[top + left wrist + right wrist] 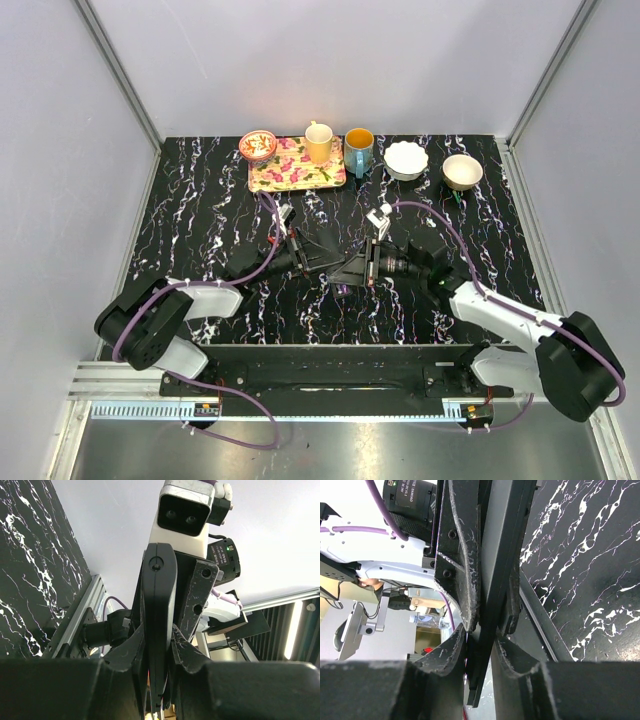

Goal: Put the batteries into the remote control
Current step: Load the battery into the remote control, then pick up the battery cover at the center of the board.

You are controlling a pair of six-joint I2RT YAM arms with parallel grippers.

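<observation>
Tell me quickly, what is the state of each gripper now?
Left gripper: closed on the remote control.
Right gripper: closed on a thin black bar, perhaps the same remote.

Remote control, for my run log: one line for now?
left gripper: shut on remote control | right gripper: shut on remote control | status: shared hold

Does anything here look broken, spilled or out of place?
Nothing looks spilled or toppled. Only the fingers of the right gripper and the left gripper show whitish scuffs, seemingly plain wear, where they clamp the remote control.
</observation>
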